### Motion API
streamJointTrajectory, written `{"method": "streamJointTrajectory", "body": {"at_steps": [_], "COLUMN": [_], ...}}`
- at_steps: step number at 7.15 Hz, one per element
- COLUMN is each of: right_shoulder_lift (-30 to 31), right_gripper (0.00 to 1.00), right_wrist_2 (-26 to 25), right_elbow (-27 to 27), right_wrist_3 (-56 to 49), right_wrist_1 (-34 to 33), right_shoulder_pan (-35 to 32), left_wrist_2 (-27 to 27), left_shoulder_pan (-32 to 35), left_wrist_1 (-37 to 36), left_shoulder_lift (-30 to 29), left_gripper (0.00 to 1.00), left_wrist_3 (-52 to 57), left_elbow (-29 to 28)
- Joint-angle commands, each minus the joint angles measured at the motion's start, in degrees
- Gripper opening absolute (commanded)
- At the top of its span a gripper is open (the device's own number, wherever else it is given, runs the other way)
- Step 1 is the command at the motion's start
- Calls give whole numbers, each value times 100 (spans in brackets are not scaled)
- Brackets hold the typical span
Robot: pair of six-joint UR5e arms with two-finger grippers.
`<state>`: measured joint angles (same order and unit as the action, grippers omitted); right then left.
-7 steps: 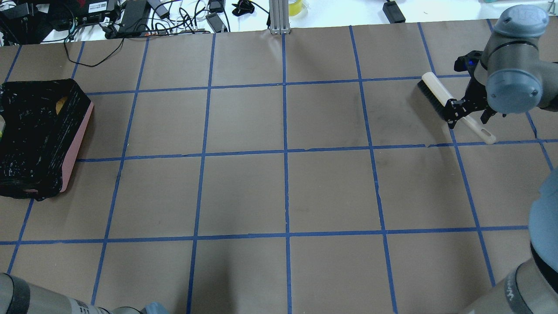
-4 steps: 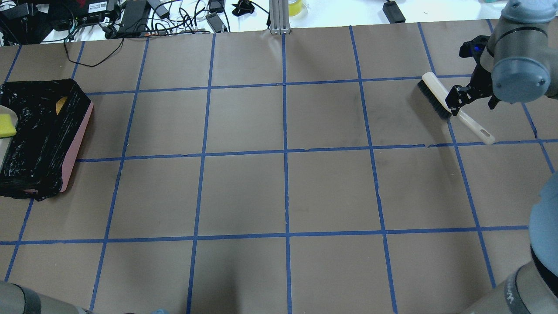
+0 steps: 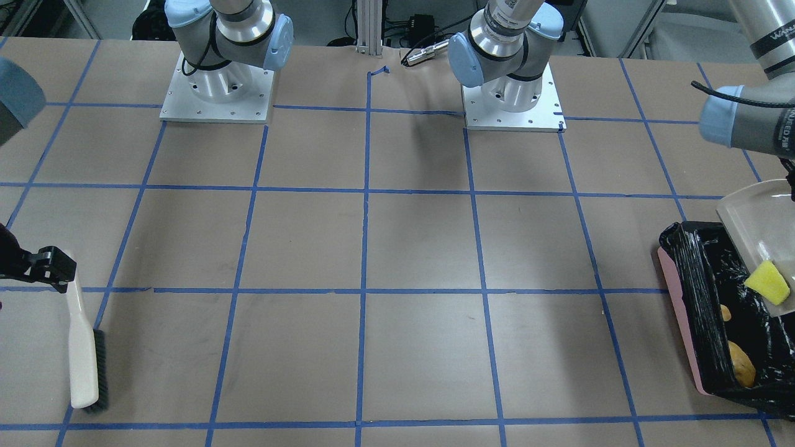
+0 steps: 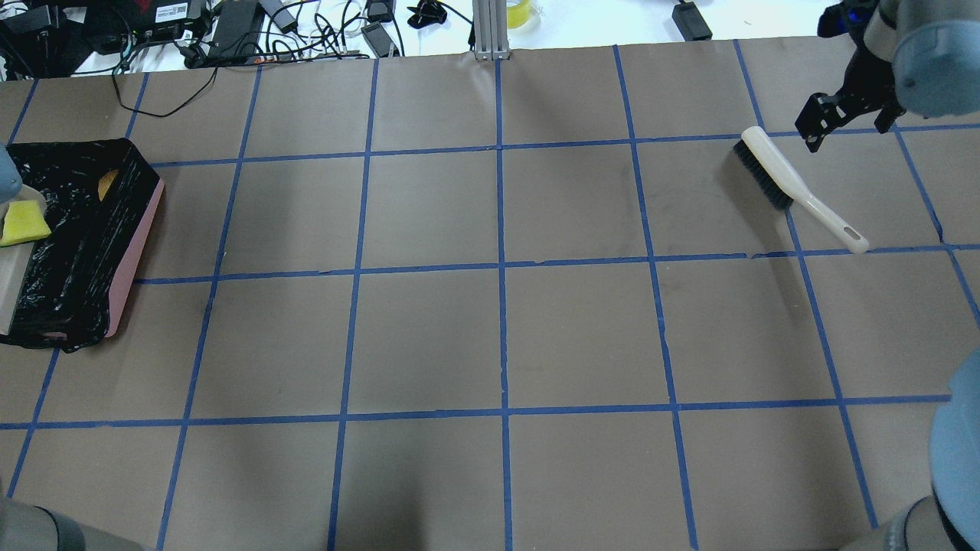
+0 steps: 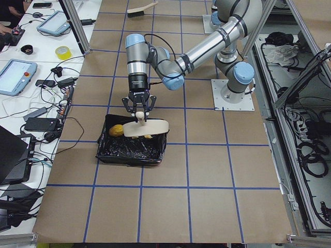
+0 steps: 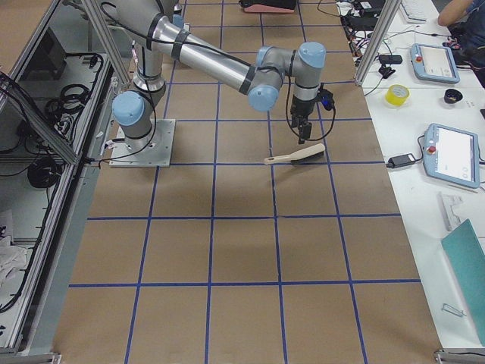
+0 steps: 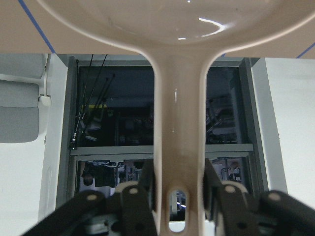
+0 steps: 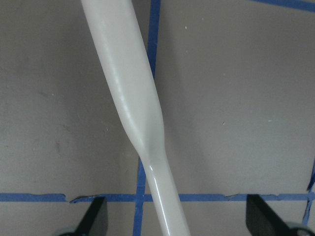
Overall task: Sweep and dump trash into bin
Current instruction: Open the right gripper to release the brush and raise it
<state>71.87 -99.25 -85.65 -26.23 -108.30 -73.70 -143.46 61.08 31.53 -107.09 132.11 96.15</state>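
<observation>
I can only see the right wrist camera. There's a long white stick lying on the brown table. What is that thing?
Observer: It's the handle of a brush. The far end has black bristles, outside your picture.
Operator: Okay! And where is the trash?
Observer: At the other end of the table. A potato-like lump already lies inside the bin, on the black bag.
Operator: Is that all of it?
Observer: No. A yellow sponge wedge sits on the dustpan, which the left pincer holds by its handle over the bin.
</observation>
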Motion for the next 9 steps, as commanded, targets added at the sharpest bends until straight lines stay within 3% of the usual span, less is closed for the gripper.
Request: {"method": "streamJointTrajectory", "body": {"at_steps": [1, 4, 6, 7, 8, 9], "right_shoulder_lift": [596, 1311, 1610, 1829, 1857, 1883], "right_gripper": [100, 100, 99, 99, 99, 100], "right_wrist_2": [-58, 20, 202, 622, 618, 635], "right_elbow": [583, 506, 216, 58, 5, 4], "right_wrist_3": [492, 2037, 2464, 2508, 2509, 2482], "right_wrist_1": [1323, 2188, 2296, 2200, 2173, 2094], "right_shoulder_pan": [-467, -1398, -1831, -1876, -1868, -1867], "left_wrist_2": [-50, -6, 257, 701, 1123, 2120], "left_shoulder_pan": [97, 317, 300, 178, 81, 89], "left_wrist_1": [-270, -297, 498, 660, 627, 635], "left_shoulder_lift": [-6, 108, 258, 337, 416, 539], "left_gripper": [0, 0, 0, 0, 0, 0], "left_wrist_3": [121, 506, 658, 789, 912, 957], "left_elbow": [53, -16, -672, -867, -922, -905]}}
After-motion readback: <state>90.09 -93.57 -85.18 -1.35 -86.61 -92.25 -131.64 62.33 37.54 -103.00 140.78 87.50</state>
